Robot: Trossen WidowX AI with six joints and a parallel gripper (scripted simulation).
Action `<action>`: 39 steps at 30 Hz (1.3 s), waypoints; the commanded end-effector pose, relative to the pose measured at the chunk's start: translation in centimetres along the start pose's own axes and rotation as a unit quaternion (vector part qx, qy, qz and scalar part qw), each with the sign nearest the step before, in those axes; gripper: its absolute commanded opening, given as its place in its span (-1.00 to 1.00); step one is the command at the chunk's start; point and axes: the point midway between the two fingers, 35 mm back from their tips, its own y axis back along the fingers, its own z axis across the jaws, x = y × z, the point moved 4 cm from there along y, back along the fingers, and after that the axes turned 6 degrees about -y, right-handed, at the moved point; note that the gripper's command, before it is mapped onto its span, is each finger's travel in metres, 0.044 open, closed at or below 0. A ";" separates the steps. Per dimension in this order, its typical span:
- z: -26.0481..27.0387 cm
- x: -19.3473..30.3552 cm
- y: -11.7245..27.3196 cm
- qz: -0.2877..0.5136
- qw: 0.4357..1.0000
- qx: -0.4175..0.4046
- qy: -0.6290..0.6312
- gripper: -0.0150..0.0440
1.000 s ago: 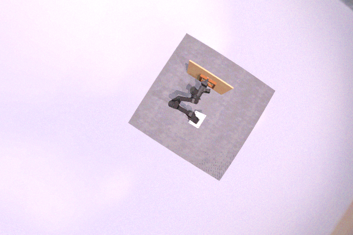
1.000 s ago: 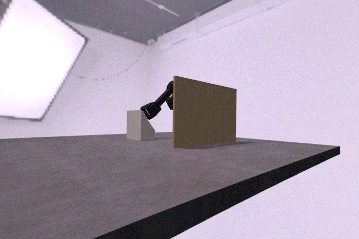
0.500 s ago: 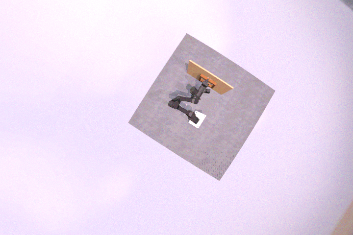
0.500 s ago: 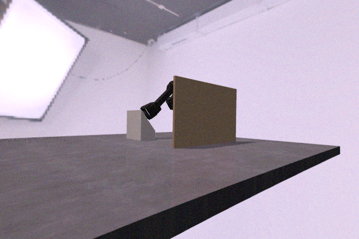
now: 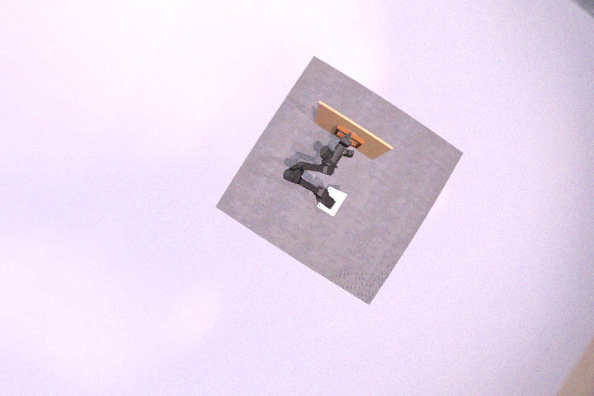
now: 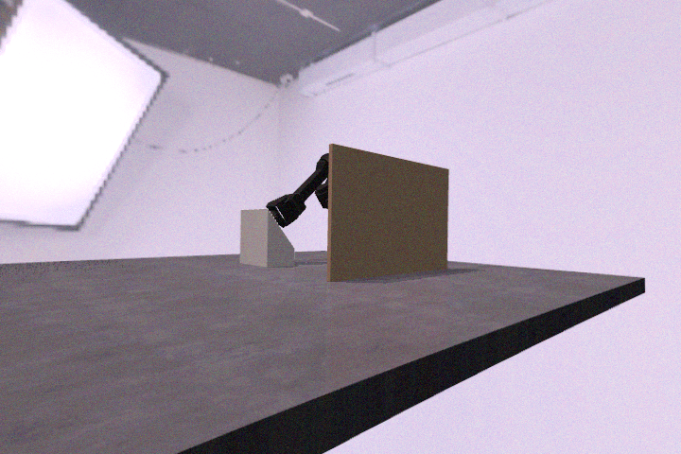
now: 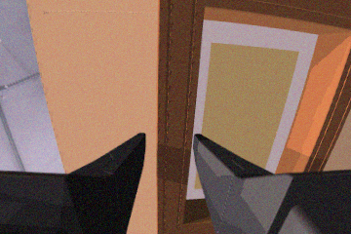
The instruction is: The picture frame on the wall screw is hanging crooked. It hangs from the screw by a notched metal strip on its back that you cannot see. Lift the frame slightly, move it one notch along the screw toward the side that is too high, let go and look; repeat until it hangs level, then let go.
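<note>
The picture frame (image 5: 340,128) (image 7: 175,73) has a brown rail, a pale border and an ochre panel (image 7: 247,97). It hangs on the front of an upright tan board (image 5: 327,116) (image 6: 390,214) (image 7: 100,73). My gripper (image 5: 348,135) (image 7: 170,139) is at the frame's top rail. It is partly open, with one finger on each side of the rail. In the wrist view a strip of board shows between the left finger and the rail. The screw and the notched strip are hidden. I cannot tell the frame's tilt from these views.
The board stands on the grey table (image 5: 400,186) (image 6: 137,331) and hides the frame and gripper in the exterior view. The arm's pale base block (image 5: 338,201) (image 6: 253,237) stands in front of the board. The board's top edge shows at the left of the wrist view.
</note>
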 end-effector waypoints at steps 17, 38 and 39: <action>0.1 0.7 8.0 -0.002 0.998 0.000 0.061 0.39; 5.5 1.3 11.1 -0.003 0.987 0.000 0.163 0.39; 5.5 1.3 11.1 -0.003 0.987 0.000 0.163 0.39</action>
